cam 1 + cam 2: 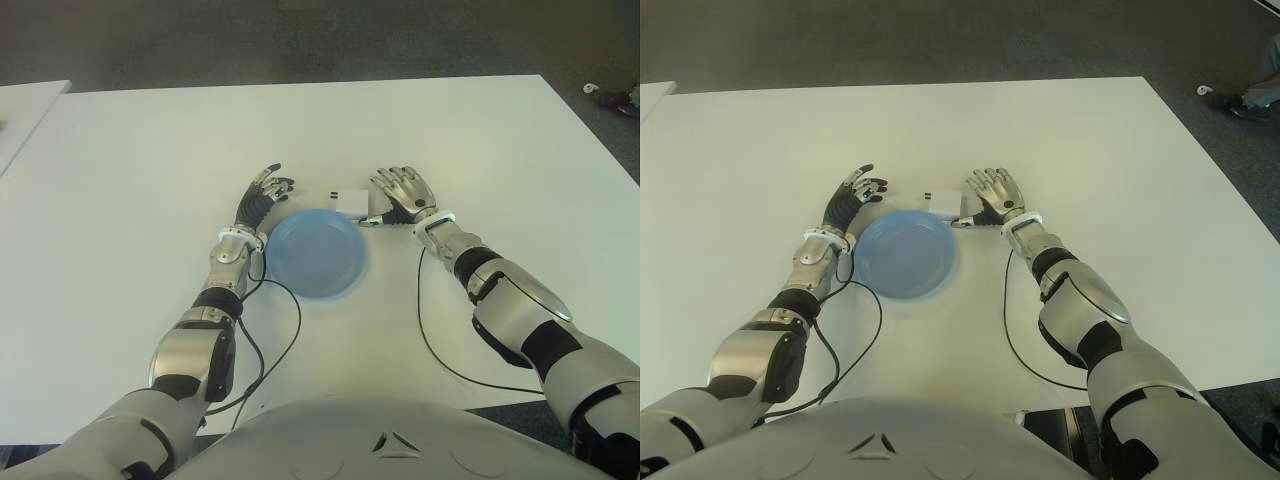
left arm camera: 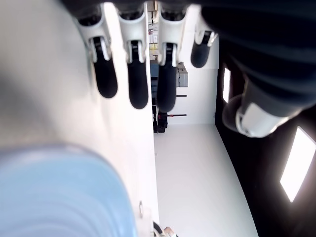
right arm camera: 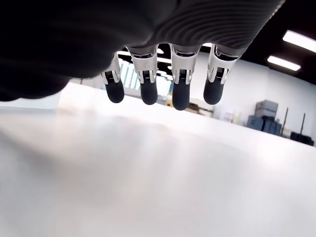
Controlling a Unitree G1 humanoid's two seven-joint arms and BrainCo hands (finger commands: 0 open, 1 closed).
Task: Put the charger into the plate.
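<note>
The charger (image 1: 347,201) is not yet in the plate (image 1: 318,252). It lies on the worktop (image 1: 140,170) just beyond the far rim of the plate, a little to the right of its middle. The right hand (image 1: 404,196) is just beside the charger on its right, and I cannot tell whether the thumb touches it. Its fingers (image 3: 180,94) are stretched out and apart, and they hold nothing. The left hand (image 1: 262,201) shows at the left of the plate, near its far left rim, with fingers (image 2: 138,81) also apart and empty.

I judge that the task is at the reaching step: no grasp is made yet. The next move calls for the right hand to close its fingers around the charger, lift it, and bring it a short way nearer, over the plate, before letting go. The charger is small and flat, so the fingers must get under or around its edges.

By count: one charger, one plate, two hands, one worktop.
</note>
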